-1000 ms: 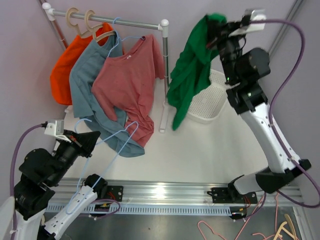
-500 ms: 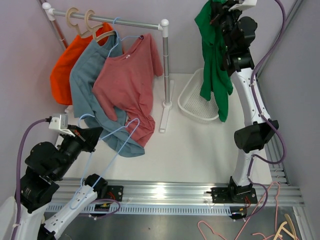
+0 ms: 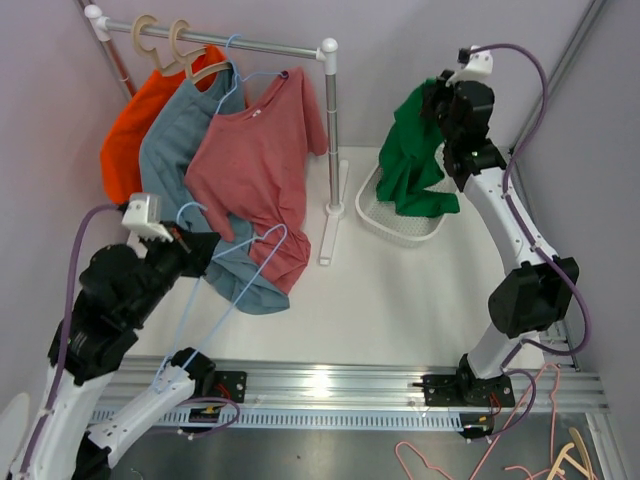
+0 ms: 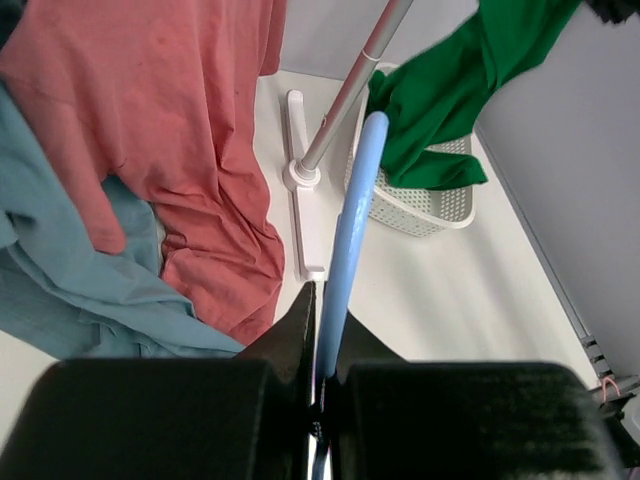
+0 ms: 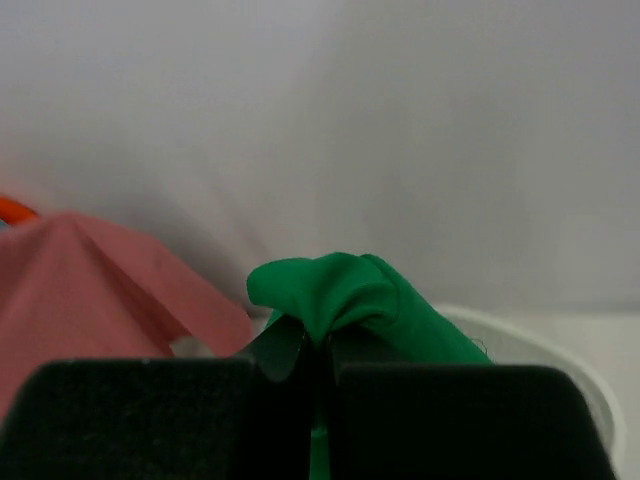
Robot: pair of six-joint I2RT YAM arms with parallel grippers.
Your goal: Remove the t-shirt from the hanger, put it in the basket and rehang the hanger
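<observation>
Jaws of the right gripper (image 3: pixel 436 98) are clenched on a bunched fold of the green t-shirt (image 3: pixel 410 165), which is already off its hanger. The shirt is hung from that pinch with its long axis near vertical, and its lower folds are draped into the white basket (image 3: pixel 385 228) directly beneath. Whether the hem rests on the basket floor cannot be told. Jaws of the left gripper (image 3: pixel 198 250) are clamped on the bare blue hanger (image 3: pixel 236 290), well apart across the tabletop (image 3: pixel 400 300). The rack pole (image 3: pixel 331 130) and pink shirt (image 3: pixel 255 160) are noted between them. Nothing is seen barring a drop, which is judged the right arm's job.
</observation>
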